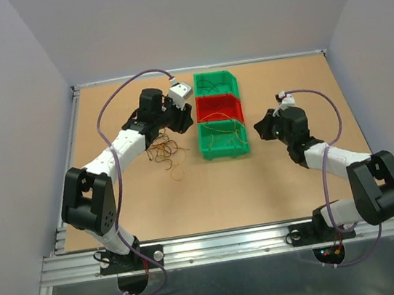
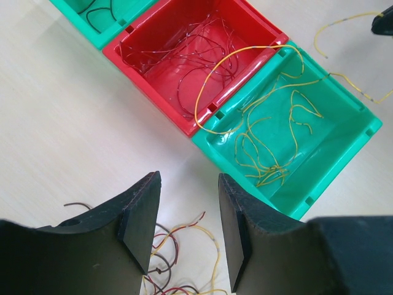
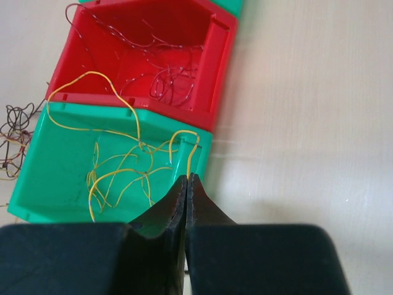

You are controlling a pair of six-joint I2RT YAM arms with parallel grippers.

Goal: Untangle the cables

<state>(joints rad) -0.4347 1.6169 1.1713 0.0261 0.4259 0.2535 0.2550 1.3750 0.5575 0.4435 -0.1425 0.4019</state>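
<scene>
A loose tangle of dark, reddish and yellow cables (image 1: 163, 151) lies on the table left of the bins. My left gripper (image 1: 178, 121) hovers over its far edge. In the left wrist view it (image 2: 188, 184) is open and empty, with strands (image 2: 178, 246) below between the fingers. My right gripper (image 1: 257, 128) is just right of the near green bin (image 1: 209, 153). In the right wrist view it (image 3: 187, 177) is shut on a yellow cable (image 3: 191, 147) that arches over the bin's corner. One long yellow cable (image 2: 212, 77) loops over the red bin's edge.
Three bins stand in a row: a far green one (image 1: 227, 77) with dark cables, a red one (image 1: 203, 104) with reddish cables, the near green one with yellow cables (image 2: 264, 153). One orange strand (image 1: 178, 172) lies apart, nearer the table's front.
</scene>
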